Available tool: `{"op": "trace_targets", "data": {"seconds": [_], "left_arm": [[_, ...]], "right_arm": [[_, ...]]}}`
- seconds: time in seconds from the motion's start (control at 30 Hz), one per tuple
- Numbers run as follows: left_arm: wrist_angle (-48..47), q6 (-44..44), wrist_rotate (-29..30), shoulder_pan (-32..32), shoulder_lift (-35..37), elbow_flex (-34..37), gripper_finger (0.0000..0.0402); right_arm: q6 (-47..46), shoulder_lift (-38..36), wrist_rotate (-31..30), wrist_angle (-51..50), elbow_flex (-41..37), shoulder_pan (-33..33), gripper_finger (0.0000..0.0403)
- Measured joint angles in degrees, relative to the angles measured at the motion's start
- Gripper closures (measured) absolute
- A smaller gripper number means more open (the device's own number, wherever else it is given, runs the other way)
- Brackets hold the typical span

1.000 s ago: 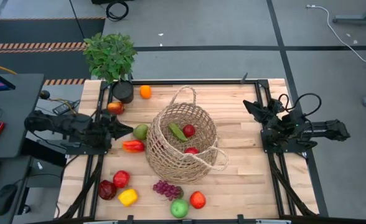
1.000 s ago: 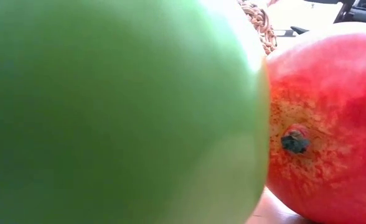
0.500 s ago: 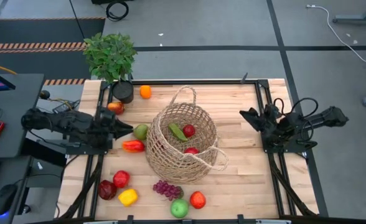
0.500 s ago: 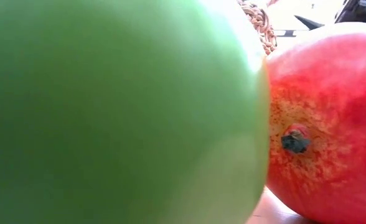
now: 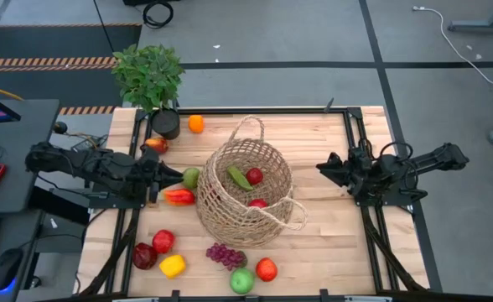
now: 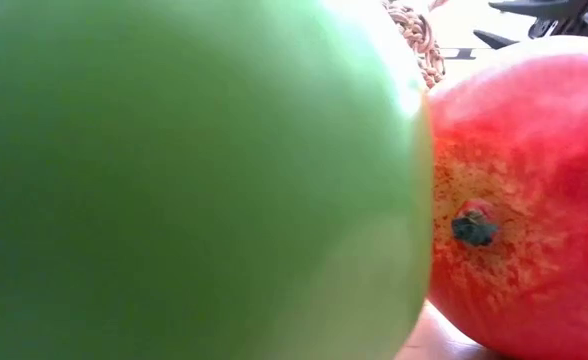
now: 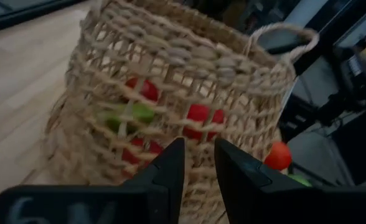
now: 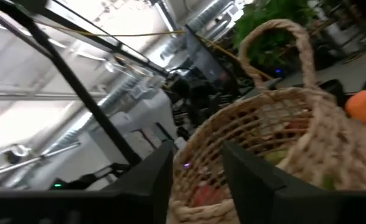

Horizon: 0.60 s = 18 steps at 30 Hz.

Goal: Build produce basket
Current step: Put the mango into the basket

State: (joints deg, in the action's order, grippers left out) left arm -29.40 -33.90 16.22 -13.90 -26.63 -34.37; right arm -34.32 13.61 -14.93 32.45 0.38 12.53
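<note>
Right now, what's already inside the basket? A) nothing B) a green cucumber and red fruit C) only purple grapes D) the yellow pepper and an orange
B: the high view shows a green cucumber and red fruit lying inside the basket, while the grapes, yellow pepper and orange lie on the table outside it.

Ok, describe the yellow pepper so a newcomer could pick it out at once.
Start at the basket in the middle of the table, then look to the near left corner, where three pieces of produce cluster. The yellow pepper is the one nearest the table's front edge; its two neighbours are both red.
</note>
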Motion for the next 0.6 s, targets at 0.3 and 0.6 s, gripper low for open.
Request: {"op": "trace_targets", "data": {"seconds": [0.3, 0.6], "left_arm": [[-13.9, -1.4, -4.8, 0.0, -3.5, -2.1, 0.0281], [-23.8, 6.8, -8.4, 0.0, -14.3, -2.1, 0.0221]], "right_arm": [[0.8, 0.0, -2.0, -4.7, 0.0, -1.8, 0.0336], [12.3, 0.0, -1.9, -8.1, 0.0, -1.9, 0.0338]]}}
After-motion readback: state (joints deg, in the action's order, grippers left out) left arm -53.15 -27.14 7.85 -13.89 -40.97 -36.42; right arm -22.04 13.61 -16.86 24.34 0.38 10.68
